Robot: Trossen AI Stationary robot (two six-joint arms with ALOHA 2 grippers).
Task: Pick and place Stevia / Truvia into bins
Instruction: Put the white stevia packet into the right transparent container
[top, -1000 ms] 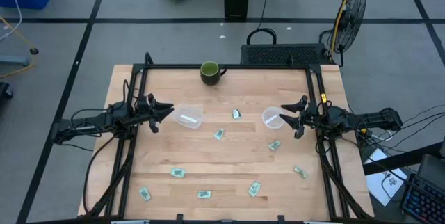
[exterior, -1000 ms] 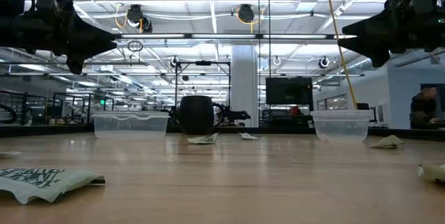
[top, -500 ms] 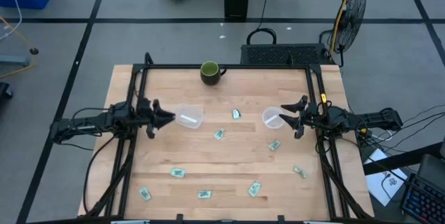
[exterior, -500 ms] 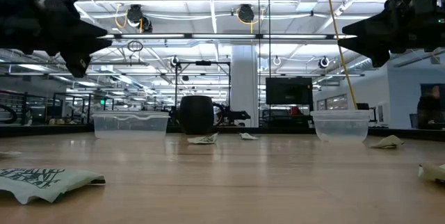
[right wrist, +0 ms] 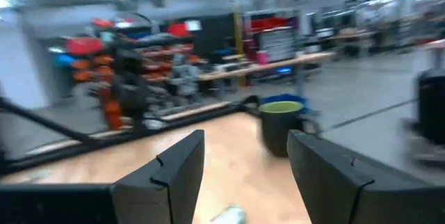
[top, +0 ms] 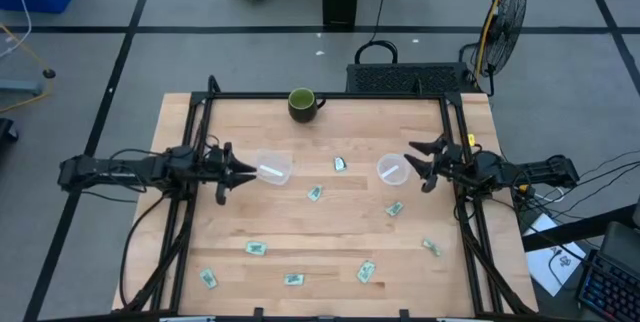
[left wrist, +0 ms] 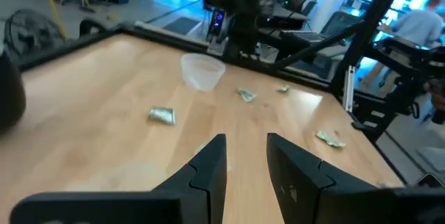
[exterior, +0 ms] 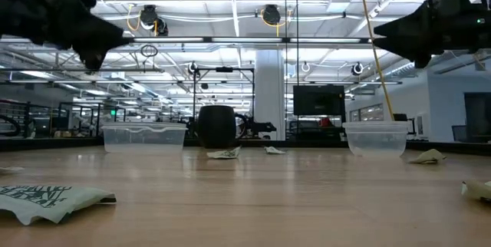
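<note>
dark green mug (top: 302, 103): far edge of wooden table (top: 320, 232) | black fan (top: 505, 14): floor beyond table

Robotics lab or workshop, grey taped floor (top: 100, 52), standing fan (top: 503, 17), exposed ceiling lights (exterior: 230, 40), equipment racks (right wrist: 104, 64)

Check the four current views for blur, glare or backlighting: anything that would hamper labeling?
Right wrist view: motion-smeared, the green mug and the shelves behind it soft. Left wrist view: mildly soft, the sachets still readable. Low view: bright ceiling lights leave both hands as dark silhouettes, left hand, right hand. High view: evenly lit and sharp.
</note>
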